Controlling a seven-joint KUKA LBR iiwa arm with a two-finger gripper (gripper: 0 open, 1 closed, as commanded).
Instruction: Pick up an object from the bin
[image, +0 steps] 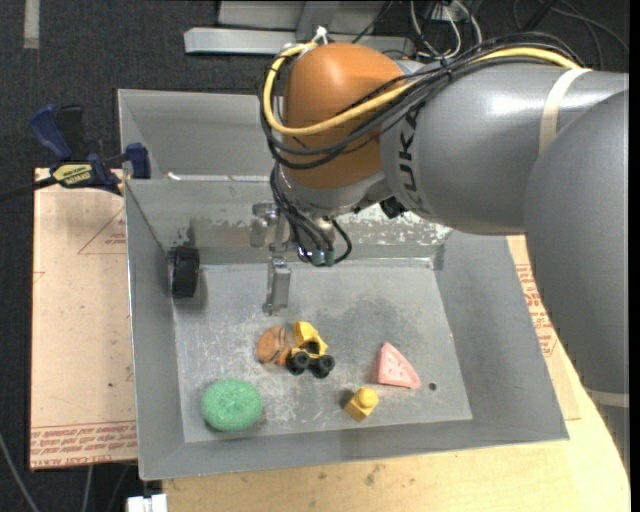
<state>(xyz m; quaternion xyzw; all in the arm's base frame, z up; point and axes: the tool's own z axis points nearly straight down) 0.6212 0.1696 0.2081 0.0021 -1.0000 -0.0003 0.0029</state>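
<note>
My gripper (276, 292) hangs over the middle of the bin, one metal finger pointing down. Just below its tip lie a small brown rounded piece (270, 345) and a yellow toy vehicle with black wheels (309, 351), touching each other. The fingertip sits above them with a gap between. Nothing shows between the fingers.
A green round sponge-like ball (232, 404) lies at the front left. A pink wedge (396, 368) and a small yellow block (362, 402) lie at the front right. A black cylinder (184, 272) rests against the left wall.
</note>
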